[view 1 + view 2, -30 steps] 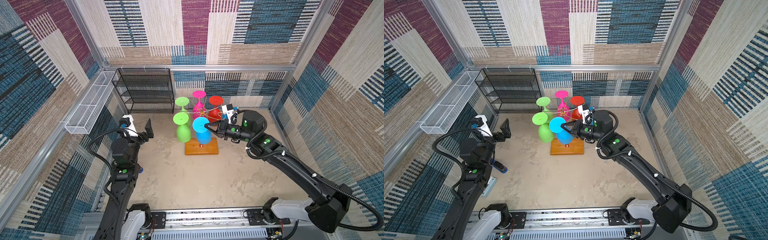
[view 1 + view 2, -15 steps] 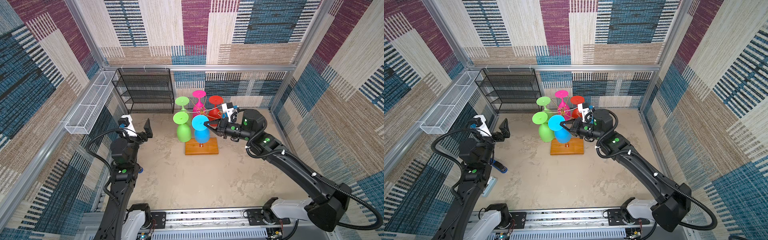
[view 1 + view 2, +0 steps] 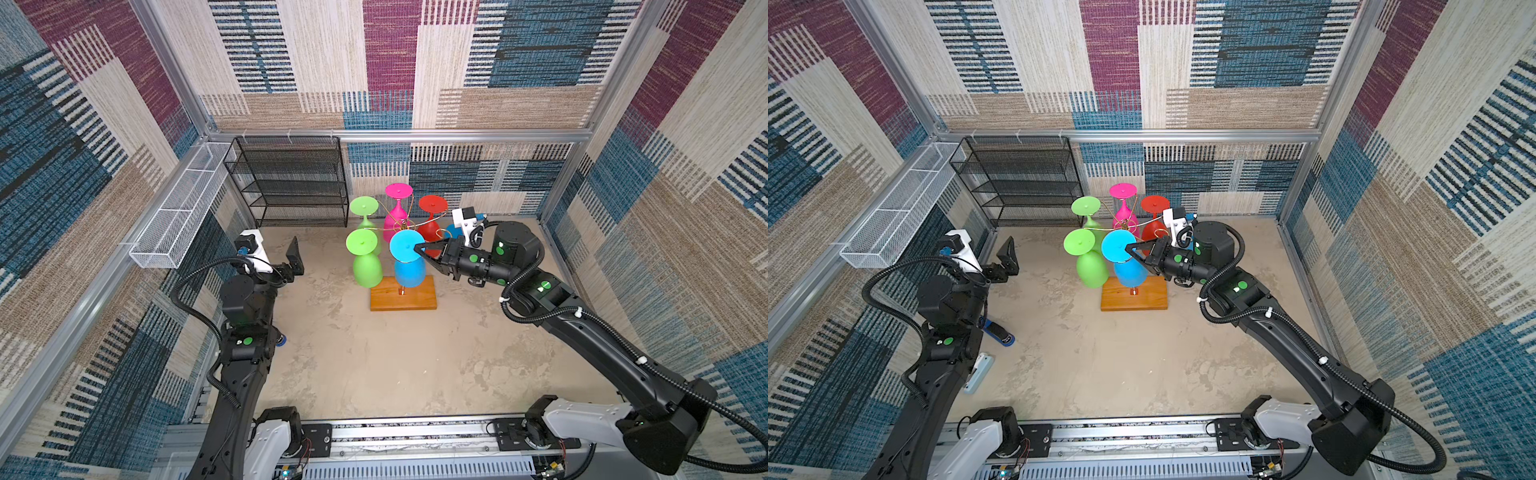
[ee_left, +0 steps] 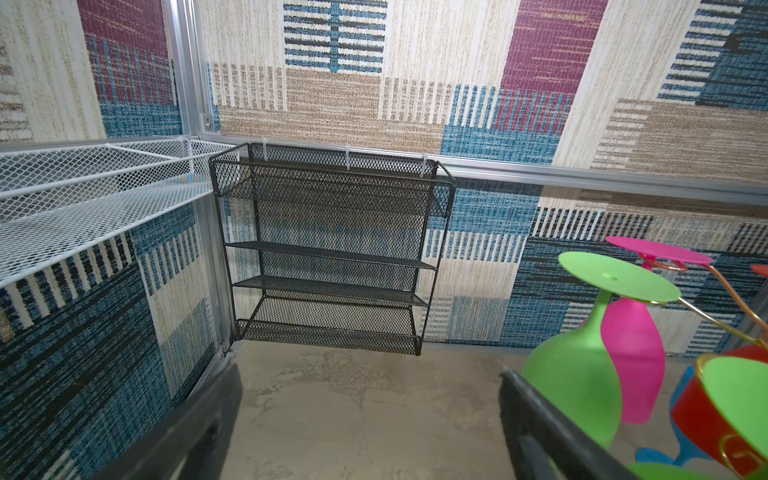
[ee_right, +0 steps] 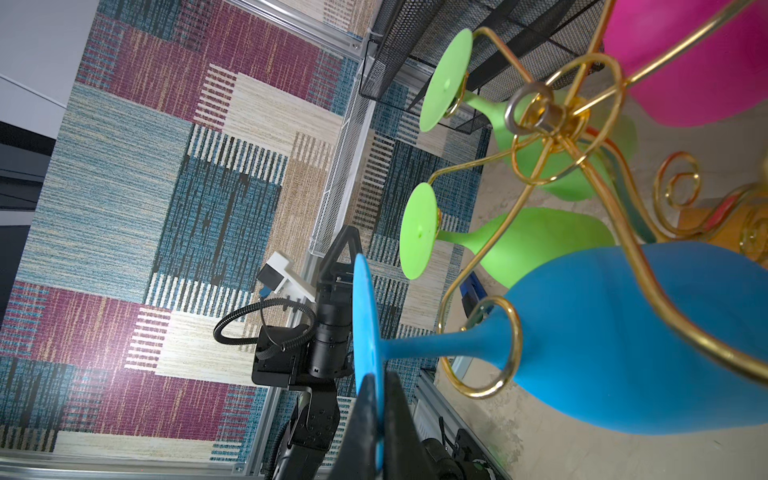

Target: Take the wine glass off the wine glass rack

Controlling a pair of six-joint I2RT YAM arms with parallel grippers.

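The wine glass rack [image 3: 403,296] is a gold wire stand on an orange-brown wooden base, seen in both top views [image 3: 1133,296]. Upside down on its arms hang two green glasses, a pink one, a red one and a blue wine glass [image 3: 409,272]. My right gripper [image 3: 419,248] is shut on the flat foot of the blue wine glass [image 5: 365,324]. Its stem still runs through a gold curl of the rack [image 5: 509,332]. My left gripper [image 3: 291,259] stands open and empty to the left of the rack, its fingers [image 4: 536,419] wide apart over bare floor.
A black mesh shelf unit [image 3: 291,183] stands on the back wall to the left of the rack. A long white wire basket [image 3: 178,208] hangs along the left wall. A blue and black tool [image 3: 998,332] and a pale flat object [image 3: 978,370] lie on the floor by the left arm.
The right gripper and the blue glass's foot have shifted very slightly. The left arm has stayed where it was.
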